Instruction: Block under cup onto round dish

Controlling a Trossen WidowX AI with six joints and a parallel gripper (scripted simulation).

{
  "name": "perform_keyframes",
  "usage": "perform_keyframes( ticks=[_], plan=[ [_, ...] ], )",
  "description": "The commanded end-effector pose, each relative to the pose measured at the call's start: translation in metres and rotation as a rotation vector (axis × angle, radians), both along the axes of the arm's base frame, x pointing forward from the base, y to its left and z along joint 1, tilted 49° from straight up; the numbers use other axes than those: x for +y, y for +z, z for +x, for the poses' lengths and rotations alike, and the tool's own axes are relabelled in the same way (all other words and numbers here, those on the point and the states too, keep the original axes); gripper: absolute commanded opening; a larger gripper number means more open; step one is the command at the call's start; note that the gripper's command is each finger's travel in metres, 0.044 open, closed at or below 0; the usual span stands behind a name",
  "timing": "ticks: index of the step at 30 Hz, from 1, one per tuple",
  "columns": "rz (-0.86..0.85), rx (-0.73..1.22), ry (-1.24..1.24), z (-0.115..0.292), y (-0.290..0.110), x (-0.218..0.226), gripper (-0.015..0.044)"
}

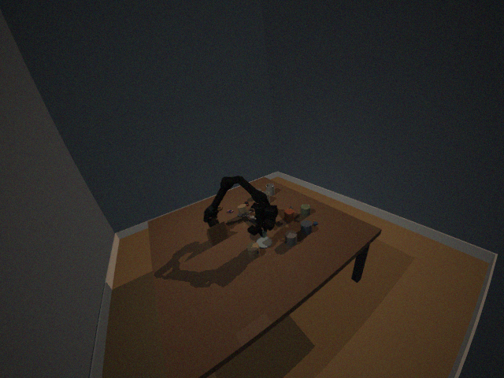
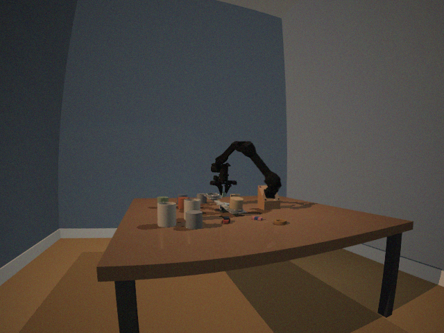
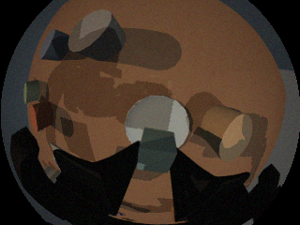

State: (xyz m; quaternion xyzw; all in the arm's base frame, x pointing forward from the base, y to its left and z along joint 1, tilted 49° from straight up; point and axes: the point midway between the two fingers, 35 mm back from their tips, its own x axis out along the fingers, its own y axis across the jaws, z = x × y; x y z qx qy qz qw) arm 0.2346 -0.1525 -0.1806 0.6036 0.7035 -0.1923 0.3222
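Over round dish (image 3: pixel 157 119) | hand (image 3: pixel 154 161) clamped on block (image 3: pixel 157 148) | apparently not touching

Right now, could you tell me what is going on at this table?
A single black robot arm is working over a wooden table crowded with cups and small items. Its gripper is shut on a small grey-green block and hangs over the pale round dish, above the table surface. A tan cup stands upright beside the dish. The block is not yet released.
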Motion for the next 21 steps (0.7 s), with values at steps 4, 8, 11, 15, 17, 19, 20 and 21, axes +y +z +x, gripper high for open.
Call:
perform_keyframes(
  ticks=[4, 8, 11, 15, 17, 19, 20, 21],
  plan=[
    [0.014, 0.008, -0.002, -0.004, -0.020, 0.024, 0.0000],
    [0.014, 0.008, -0.002, -0.004, -0.020, 0.025, 0.0000],
    [0.014, 0.008, -0.002, -0.004, -0.022, 0.027, 0.0000],
    [0.014, 0.008, -0.002, -0.005, -0.026, 0.032, 0.0000],
    [0.014, 0.008, -0.002, -0.005, -0.029, 0.034, 0.0000],
    [0.014, 0.008, -0.002, -0.005, -0.031, 0.037, 0.0000],
    [0.014, 0.008, -0.002, -0.005, -0.032, 0.038, 0.0000],
    [0.014, 0.008, -0.002, -0.005, -0.033, 0.039, 0.0000]
  ],
)
